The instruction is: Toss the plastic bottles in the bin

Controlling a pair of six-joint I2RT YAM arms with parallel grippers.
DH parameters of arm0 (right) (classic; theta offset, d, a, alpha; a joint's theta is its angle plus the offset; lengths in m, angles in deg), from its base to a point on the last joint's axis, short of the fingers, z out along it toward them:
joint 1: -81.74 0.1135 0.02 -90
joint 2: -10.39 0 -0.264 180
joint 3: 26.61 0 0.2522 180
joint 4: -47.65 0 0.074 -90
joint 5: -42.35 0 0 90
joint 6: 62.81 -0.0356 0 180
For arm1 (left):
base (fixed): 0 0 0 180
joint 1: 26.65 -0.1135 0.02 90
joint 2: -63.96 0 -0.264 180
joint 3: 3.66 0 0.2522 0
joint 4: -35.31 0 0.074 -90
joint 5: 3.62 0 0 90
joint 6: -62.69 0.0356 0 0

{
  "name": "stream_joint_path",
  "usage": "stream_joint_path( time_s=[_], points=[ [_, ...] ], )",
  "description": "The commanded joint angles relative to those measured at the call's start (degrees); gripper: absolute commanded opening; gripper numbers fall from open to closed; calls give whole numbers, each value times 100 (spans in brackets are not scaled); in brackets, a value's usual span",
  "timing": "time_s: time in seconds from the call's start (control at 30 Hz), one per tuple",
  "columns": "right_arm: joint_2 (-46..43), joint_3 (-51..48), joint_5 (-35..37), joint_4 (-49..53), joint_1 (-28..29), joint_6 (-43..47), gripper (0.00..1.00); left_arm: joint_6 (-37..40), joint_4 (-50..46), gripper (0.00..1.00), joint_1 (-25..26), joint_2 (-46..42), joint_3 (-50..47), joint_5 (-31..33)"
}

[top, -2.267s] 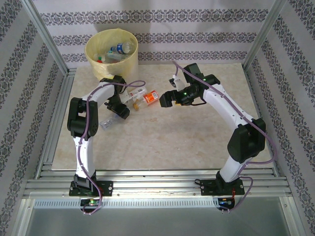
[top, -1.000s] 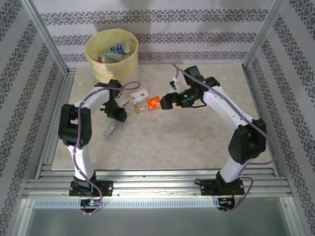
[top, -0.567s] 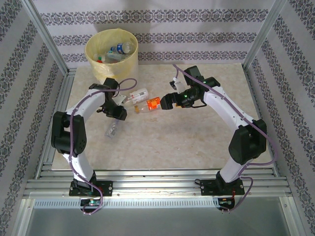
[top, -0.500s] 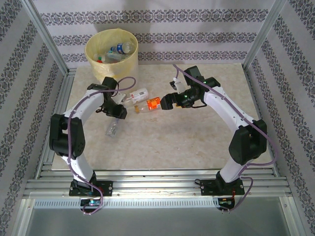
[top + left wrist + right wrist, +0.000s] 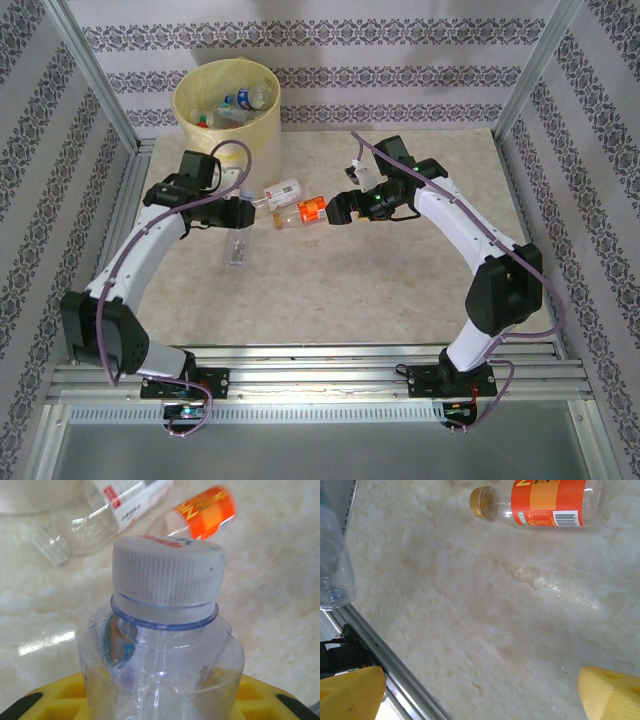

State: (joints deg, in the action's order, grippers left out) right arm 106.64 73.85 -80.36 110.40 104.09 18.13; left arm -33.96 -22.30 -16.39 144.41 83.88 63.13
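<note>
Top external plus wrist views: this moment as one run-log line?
left gripper: shut on white-capped bottle | right gripper: open, facing orange-label bottle lying on table | bin: holds bottles

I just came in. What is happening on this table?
A robot is throwing plastic bottles into the bin, which already holds several. The left pincer is shut on a clear white-capped bottle. The right pincer is open, near an orange-labelled bottle lying on the table; a white-labelled bottle lies near it.
</note>
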Motion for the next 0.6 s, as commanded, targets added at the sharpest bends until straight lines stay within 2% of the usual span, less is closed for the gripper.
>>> stream_joint_path(
  time_s=[0.0,0.3,0.57],
  points=[
    [-125,-41,-163,-84,-2,18,98,-636,791,21,86,-517,-109,-355],
    [99,289,-193,7,7,18,98,-1254,1719,22,84,-1461,138,-164],
    [272,579,-168,111,12,45,98,-1432,2325,22,85,-1392,741,254]
  ],
)
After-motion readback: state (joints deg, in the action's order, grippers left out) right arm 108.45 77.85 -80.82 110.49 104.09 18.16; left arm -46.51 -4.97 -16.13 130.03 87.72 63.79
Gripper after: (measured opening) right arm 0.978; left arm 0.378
